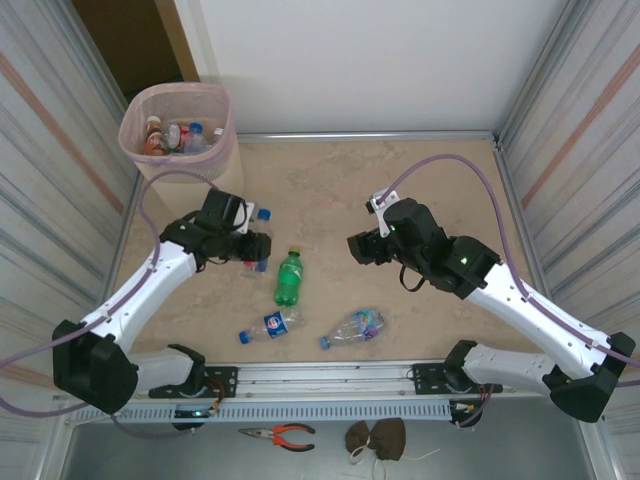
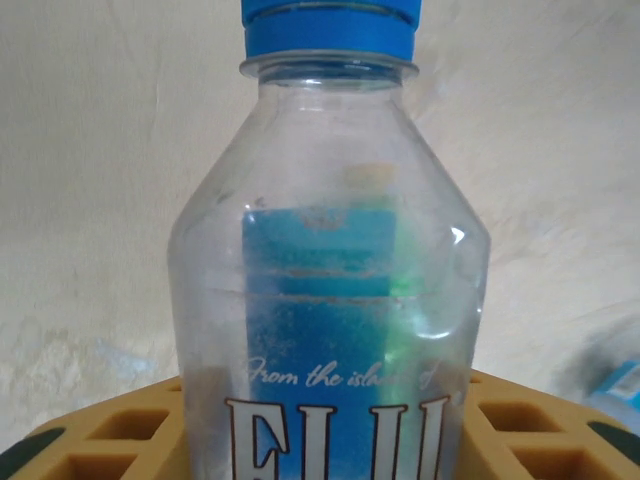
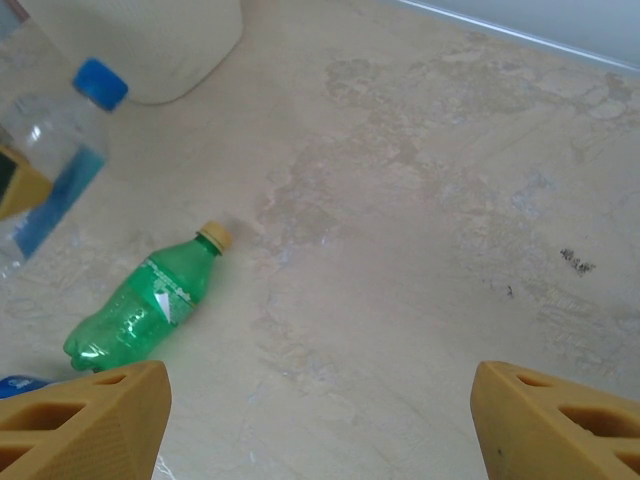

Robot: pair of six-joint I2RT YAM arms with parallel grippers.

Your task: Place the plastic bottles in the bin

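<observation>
A clear bottle with a blue cap and blue label (image 2: 330,280) stands between the yellow fingers (image 2: 110,440) of my left gripper (image 1: 255,247), which is part open around it at mid left of the table. Its cap (image 1: 264,213) points toward the back. The pale pink bin (image 1: 222,105) stands at the back left corner with several bottles (image 1: 175,137) inside. A green bottle (image 1: 289,278) lies on the table, and two more clear bottles (image 1: 268,325) (image 1: 352,327) lie near the front. My right gripper (image 1: 357,248) hangs open over bare table, right of the green bottle (image 3: 140,305).
Corrugated walls close in the table on the left and right, with a white wall behind. A metal rail (image 1: 330,375) runs along the front edge. Red-handled pliers (image 1: 280,434) and a brown item (image 1: 377,437) lie on the ledge below it.
</observation>
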